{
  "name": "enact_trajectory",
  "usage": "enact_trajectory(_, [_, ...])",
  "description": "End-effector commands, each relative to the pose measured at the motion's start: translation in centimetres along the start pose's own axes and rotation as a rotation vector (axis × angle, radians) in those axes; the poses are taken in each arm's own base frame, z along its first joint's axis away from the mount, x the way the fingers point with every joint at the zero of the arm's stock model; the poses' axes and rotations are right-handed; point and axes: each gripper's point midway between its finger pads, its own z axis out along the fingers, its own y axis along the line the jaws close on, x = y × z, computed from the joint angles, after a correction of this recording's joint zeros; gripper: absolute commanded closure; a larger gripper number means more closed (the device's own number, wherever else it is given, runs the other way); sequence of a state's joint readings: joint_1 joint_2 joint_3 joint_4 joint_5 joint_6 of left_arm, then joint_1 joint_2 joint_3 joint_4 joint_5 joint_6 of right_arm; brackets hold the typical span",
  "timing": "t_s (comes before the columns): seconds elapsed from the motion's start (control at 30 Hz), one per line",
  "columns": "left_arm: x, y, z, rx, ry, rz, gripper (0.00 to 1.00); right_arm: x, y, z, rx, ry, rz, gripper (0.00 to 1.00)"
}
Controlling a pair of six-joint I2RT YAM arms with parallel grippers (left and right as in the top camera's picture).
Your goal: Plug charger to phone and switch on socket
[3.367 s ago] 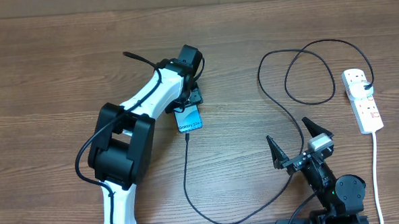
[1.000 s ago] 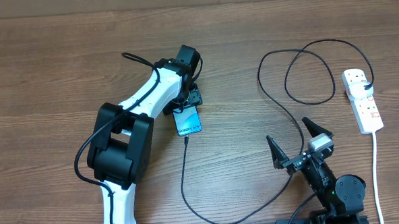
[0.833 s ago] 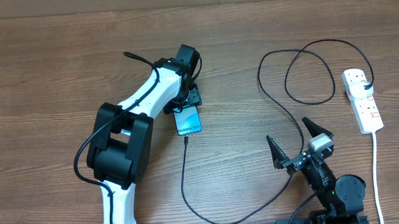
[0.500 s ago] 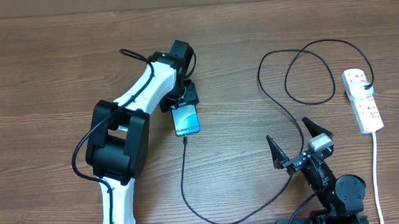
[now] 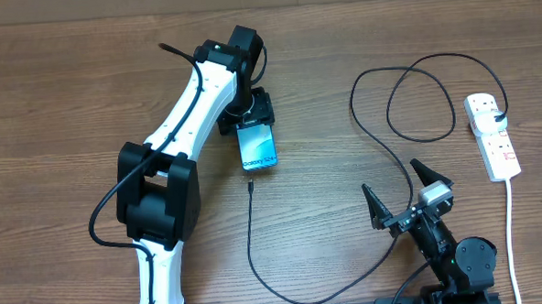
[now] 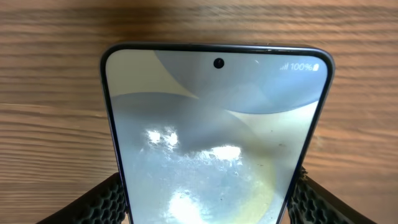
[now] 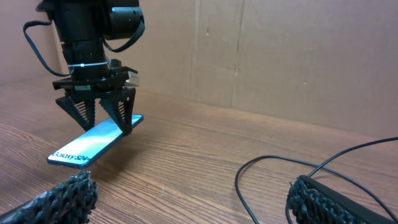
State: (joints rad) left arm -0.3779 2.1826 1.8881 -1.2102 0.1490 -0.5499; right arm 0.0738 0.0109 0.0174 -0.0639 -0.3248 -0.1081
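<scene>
the left gripper's fingers press both long edges of the phone, clamped at its far end, screen up over the table. the charger tip lies just beyond the phone's free end. the right gripper is spread wide, empty, well apart from it.

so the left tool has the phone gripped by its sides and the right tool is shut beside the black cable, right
Not quite: the right tool is open, its fingers spread wide, as the overhead and right wrist views show. The rest holds: the left tool grips the phone by its sides, and the right tool sits beside the black cable.
</scene>
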Motion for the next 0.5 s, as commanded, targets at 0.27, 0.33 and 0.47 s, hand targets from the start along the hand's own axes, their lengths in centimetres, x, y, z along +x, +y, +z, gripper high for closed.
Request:
enact_trajectory(0.27, [0.7, -1.9, -0.9, 0.109, 0.048, 0.033, 0.32, -1.5, 0.5, 0.0, -0.026, -0.069, -0.019, 0.0])
enact_trajectory(0.33, [0.8, -2.2, -0.9, 0.127, 0.056, 0.043, 0.32, -2.5, 1.7, -0.2, -0.097, -0.11, -0.038, 0.0])
enact_trajectory(0.47, [0.8, -2.8, -1.0, 0.158, 0.058, 0.06, 0.32, -4.6, 3.5, -0.9, -0.21, -0.159, 0.075, 0.0])
